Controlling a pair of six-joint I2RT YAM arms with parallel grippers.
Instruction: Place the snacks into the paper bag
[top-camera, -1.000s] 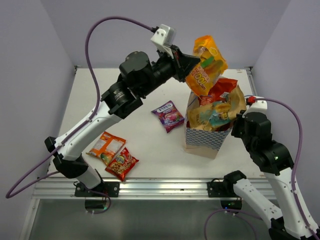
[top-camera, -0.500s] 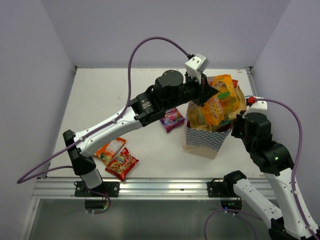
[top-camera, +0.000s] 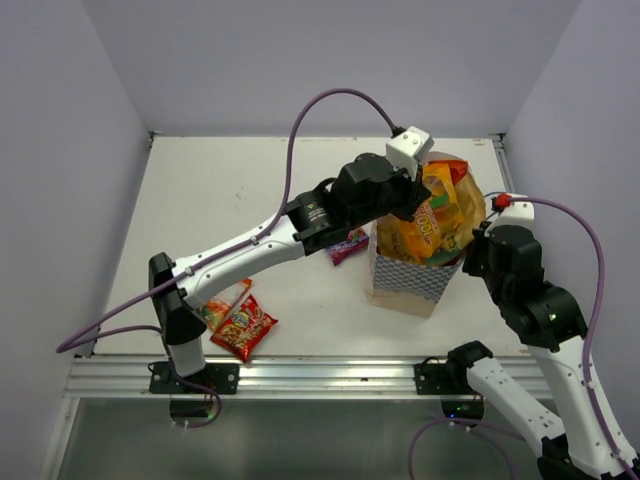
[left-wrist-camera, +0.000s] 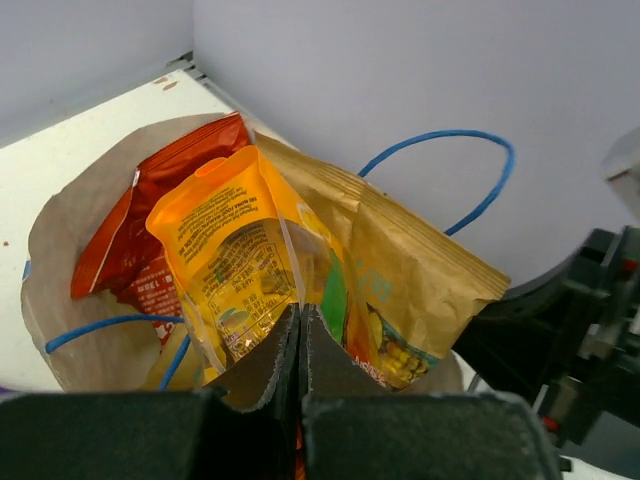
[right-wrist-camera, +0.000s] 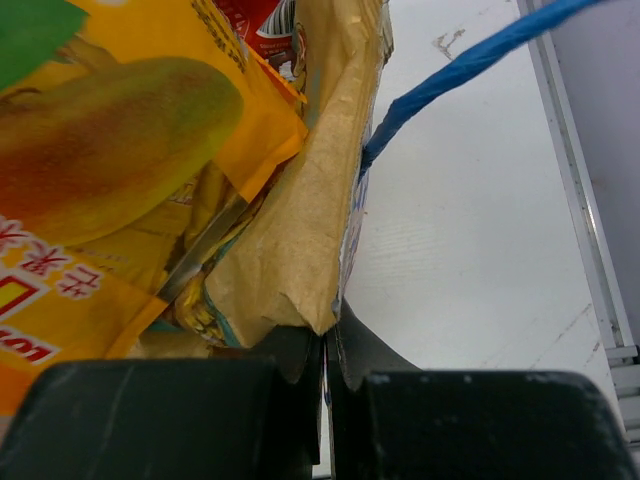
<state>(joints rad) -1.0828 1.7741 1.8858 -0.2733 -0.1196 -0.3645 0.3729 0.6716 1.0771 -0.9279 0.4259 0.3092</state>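
Observation:
The blue-and-white checked paper bag (top-camera: 405, 277) stands upright at the right of the table. My left gripper (top-camera: 417, 200) is over its mouth, shut on the orange packet (top-camera: 437, 212), which sits partly inside the bag. The left wrist view shows the orange packet (left-wrist-camera: 235, 255) in front of my shut fingers (left-wrist-camera: 270, 365), with a tan-brown packet (left-wrist-camera: 415, 270) and a large red packet (left-wrist-camera: 150, 225) in the bag. My right gripper (top-camera: 479, 238) is shut on the bag's right rim (right-wrist-camera: 305, 225). A purple packet (top-camera: 347, 246), an orange-white packet (top-camera: 222, 297) and a small red packet (top-camera: 243, 328) lie on the table.
The bag's blue string handles (left-wrist-camera: 455, 150) stick up by the packets; one crosses the right wrist view (right-wrist-camera: 455, 70). My left arm stretches across the table's middle above the purple packet. The table's right rail (right-wrist-camera: 585, 230) runs close to the bag.
My left gripper has moved right and down with the orange packet, from high above the bag into its mouth. The right arm and the bag have not moved.

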